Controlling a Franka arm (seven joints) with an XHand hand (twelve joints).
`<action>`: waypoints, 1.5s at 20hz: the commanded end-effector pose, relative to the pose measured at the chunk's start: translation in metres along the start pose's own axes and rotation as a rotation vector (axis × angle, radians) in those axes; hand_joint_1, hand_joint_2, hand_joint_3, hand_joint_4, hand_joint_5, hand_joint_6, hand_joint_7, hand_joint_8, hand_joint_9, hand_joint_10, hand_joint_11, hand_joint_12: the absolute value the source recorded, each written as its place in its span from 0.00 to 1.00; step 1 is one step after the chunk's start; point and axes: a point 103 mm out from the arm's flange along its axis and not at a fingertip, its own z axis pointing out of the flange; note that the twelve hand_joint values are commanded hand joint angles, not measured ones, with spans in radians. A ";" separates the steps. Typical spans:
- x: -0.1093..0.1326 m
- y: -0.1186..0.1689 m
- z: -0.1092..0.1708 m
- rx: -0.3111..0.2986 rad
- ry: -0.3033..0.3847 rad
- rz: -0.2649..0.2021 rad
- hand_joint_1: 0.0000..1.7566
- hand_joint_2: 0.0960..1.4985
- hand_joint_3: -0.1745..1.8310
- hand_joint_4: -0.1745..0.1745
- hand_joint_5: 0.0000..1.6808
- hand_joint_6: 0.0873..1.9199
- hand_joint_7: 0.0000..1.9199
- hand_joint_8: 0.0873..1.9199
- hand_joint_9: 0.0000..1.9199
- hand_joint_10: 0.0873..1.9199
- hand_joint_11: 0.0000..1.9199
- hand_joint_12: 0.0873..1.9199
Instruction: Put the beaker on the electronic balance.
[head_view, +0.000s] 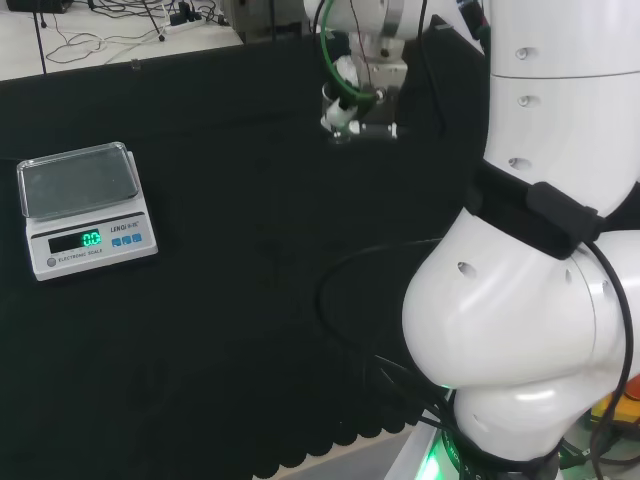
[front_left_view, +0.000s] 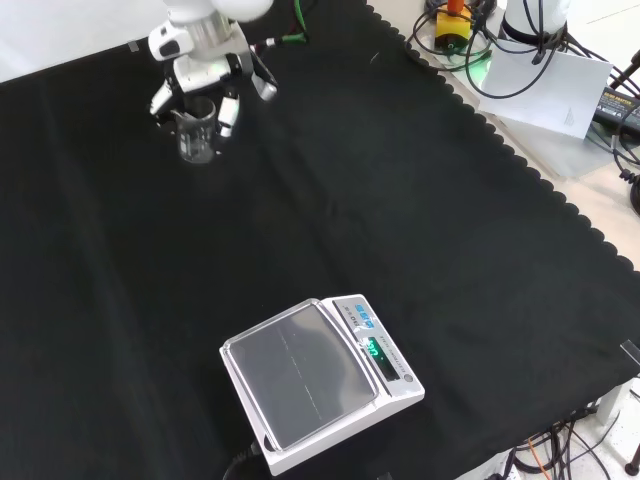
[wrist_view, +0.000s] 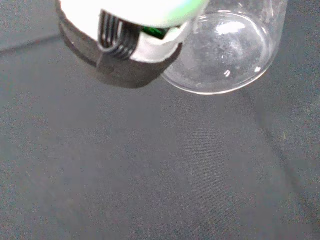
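Well apart from the electronic balance (front_left_view: 320, 385), on the black cloth (front_left_view: 400, 200), the hand (front_left_view: 205, 75) has fingers curled around the clear beaker (front_left_view: 197, 132).

An electronic balance (head_view: 85, 208) is set at the left on the black cloth (head_view: 250, 300), its display lit green. The hand (head_view: 352, 100) is seen far back, well apart from it.

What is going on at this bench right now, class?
A white robot arm has its hand around a clear glass beaker at the far end of the black cloth in the front view, with fingers down either side of it. The electronic balance sits well away near the front edge, its pan bare. The beaker looks empty in the wrist view.
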 end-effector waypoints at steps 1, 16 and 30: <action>0.023 0.000 -0.038 -0.023 -0.034 -0.053 0.77 0.51 0.49 0.25 0.43 0.79 0.37 0.83 0.53 0.68 0.59 0.52; 0.167 0.010 -0.019 0.024 -0.015 -0.280 0.77 0.49 0.51 0.24 0.44 0.78 0.38 0.83 0.54 0.68 0.58 0.53; 0.328 -0.030 0.025 0.126 0.007 -0.566 0.77 0.48 0.52 0.24 0.45 0.78 0.38 0.83 0.54 0.68 0.58 0.53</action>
